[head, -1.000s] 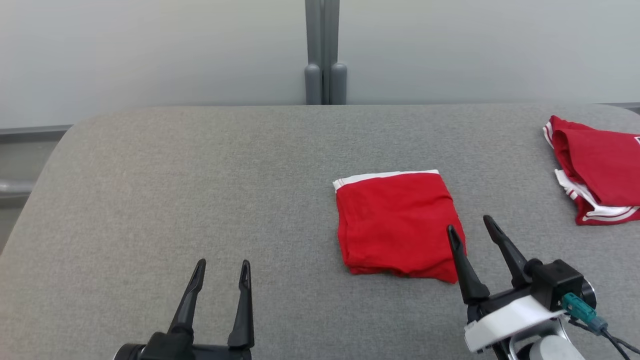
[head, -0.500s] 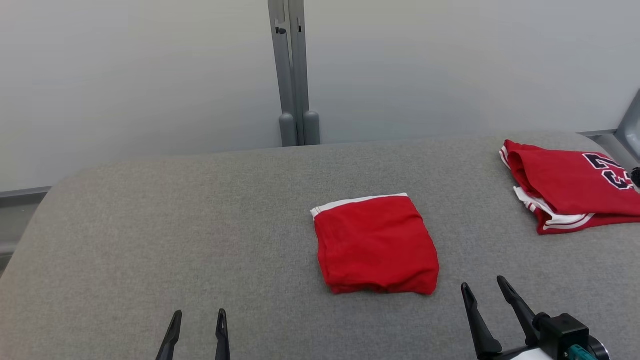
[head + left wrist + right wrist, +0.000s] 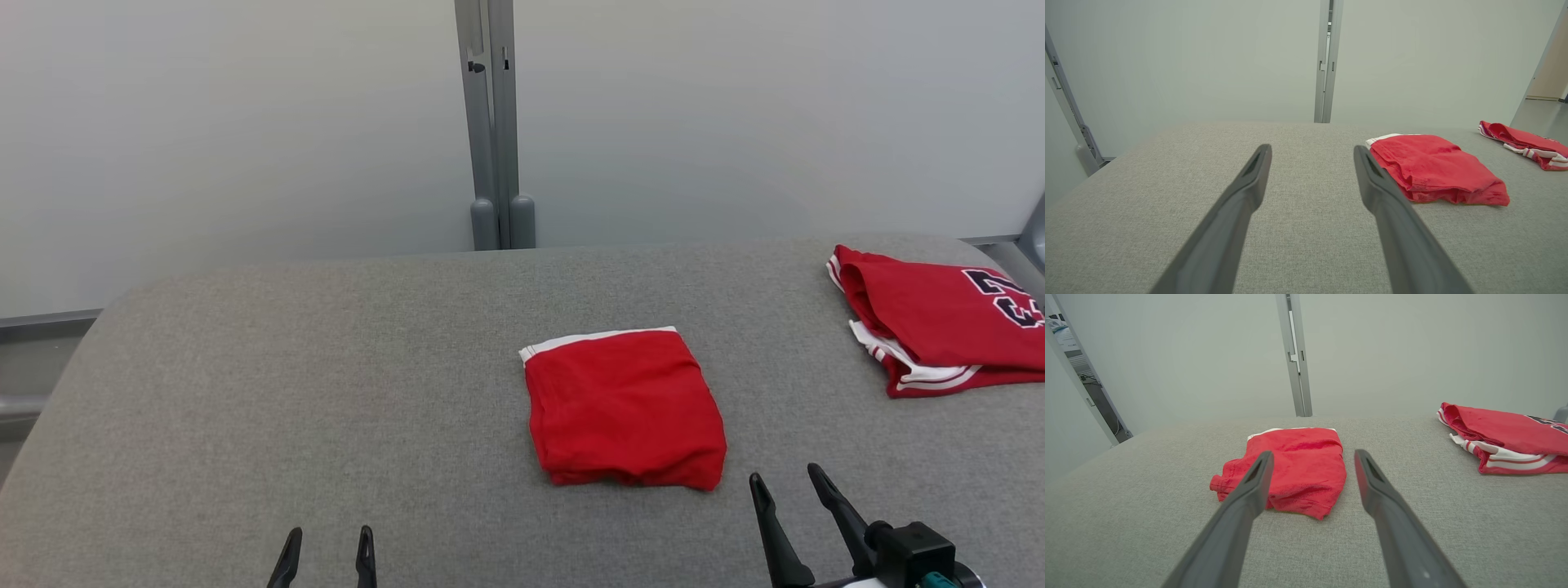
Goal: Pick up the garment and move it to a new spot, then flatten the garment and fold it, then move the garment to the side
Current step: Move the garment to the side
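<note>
Garment, red with a white band along its far edge, is seen folded into a compact rectangle and laid flat on the grey tabletop, slightly right of centre in the head view. It is touched by neither gripper.

The left gripper is found at the bottom edge, left of centre, with the tips of its two dark fingers pointed up the frame. Its jaws are spread wide and nothing is gripped between them. In the left wrist view the fingers are levelled low over bare tabletop, with the garment off to their right.

The right gripper is placed at the lower right, fingers tilted up and leftward, just below the garment's lower right corner and apart from it. Its jaws are likewise fully parted and empty.

Two red items are counted: the folded garment and a jersey with dark numerals and white trim, lying at the right edge, well apart. Two grippers are counted, each with two fingers. One grey post is set upright behind the tabletop.
</note>
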You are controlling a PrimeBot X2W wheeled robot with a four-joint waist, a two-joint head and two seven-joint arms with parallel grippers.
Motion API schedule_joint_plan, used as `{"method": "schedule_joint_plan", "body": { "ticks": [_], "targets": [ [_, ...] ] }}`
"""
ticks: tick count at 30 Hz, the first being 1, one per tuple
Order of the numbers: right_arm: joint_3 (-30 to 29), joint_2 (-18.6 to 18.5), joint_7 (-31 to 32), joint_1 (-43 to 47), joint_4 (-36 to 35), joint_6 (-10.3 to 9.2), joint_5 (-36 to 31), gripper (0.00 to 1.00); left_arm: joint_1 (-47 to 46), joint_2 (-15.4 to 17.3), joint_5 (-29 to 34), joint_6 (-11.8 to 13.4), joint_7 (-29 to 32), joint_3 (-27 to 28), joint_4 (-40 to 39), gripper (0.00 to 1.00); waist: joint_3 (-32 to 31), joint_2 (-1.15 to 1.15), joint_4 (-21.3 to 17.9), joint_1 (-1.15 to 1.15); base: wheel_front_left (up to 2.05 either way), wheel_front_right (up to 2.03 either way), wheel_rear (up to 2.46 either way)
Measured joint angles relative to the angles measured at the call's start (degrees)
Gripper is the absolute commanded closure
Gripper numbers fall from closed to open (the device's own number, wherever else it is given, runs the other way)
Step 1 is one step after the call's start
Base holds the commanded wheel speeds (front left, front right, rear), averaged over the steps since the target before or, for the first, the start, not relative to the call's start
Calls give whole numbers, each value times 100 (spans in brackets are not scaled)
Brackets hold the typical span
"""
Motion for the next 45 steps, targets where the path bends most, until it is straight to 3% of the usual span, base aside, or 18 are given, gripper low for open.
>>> {"method": "schedule_joint_plan", "body": {
  "ticks": [45],
  "targets": [
    [15, 131, 0, -208, 261, 0, 202, 0, -58, 0, 94, 118, 0, -122, 64, 0, 170, 0, 121, 0, 0, 0, 0]
  ]
}}
